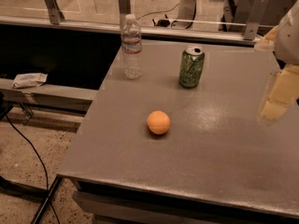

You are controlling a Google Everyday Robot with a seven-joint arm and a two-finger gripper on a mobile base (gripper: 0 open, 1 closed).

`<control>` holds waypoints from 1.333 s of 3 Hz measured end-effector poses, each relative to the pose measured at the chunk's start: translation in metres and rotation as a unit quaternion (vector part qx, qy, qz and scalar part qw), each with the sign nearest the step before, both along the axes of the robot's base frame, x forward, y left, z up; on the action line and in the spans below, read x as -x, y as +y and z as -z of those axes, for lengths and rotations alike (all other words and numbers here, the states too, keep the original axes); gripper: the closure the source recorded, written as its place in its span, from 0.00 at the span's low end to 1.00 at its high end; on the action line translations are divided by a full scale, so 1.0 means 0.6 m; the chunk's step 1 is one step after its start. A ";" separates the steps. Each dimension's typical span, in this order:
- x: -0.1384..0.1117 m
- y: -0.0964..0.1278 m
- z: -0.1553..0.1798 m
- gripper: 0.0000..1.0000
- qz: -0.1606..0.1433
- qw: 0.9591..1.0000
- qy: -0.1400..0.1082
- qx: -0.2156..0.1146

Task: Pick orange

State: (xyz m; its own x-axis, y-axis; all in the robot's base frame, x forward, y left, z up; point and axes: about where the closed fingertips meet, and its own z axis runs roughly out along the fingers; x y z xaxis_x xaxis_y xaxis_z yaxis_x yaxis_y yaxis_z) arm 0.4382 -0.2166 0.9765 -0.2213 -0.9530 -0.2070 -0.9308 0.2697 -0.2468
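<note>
The orange (159, 122) is a small smooth round fruit lying on the grey table (117, 148), near its middle. My gripper (276, 97) enters from the right edge of the camera view as pale yellowish blocks, blurred and close to the lens. It hangs above the table's right side, well to the right of the orange and apart from it. Nothing shows in its grasp.
A green soda can (191, 66) stands upright behind the orange. A clear plastic water bottle (131, 46) stands at the table's far left corner. The table's left edge drops to the floor, where a black cable (28, 148) runs. A railing with glass lies behind.
</note>
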 end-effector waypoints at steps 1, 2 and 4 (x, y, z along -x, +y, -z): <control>0.000 0.000 0.000 0.00 0.000 1.000 0.000 0.000; -0.011 0.053 0.024 0.00 -0.021 1.000 -0.001 -0.006; -0.033 0.248 0.120 0.00 -0.098 0.995 0.021 -0.019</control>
